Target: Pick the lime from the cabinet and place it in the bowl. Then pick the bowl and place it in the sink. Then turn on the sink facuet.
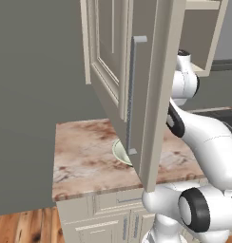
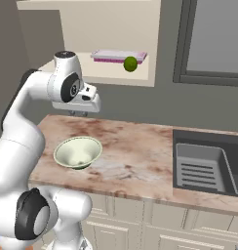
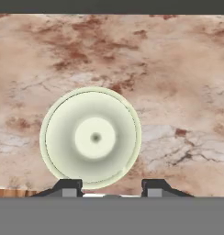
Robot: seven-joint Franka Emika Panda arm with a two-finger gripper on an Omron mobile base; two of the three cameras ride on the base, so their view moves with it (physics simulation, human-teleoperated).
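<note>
The white arm bends up from the base and reaches forward, so that the hand [image 2: 78, 113] hangs in the air above the marble table [image 2: 135, 151], pointing straight down, just under the open cabinet [image 2: 106, 39]. In the hand view the two dark fingertips [image 3: 68, 187] stand apart with a clear gap between them, and nothing is between them. Directly under the hand, the pale greenish-white bowl [image 3: 91, 137] stands upright on the table, and its inside is bare. The lime [image 2: 130, 63] lies on the low shelf inside the cabinet, touching the front of a flat pink and white tray [image 2: 116, 55], higher than the hand and to its right in the right base view. In the left base view the open cabinet door [image 1: 151, 90] with its long grey bar handle [image 1: 132, 95] stands in front of the arm and hides most of the bowl; only a part of the rim shows beside the door's lower edge. The dark sink [image 2: 208, 166] with its ribbed tray insert [image 2: 201, 171] is set into the table, well apart from the bowl. Under the table are low cream cupboards [image 2: 155, 224].
</note>
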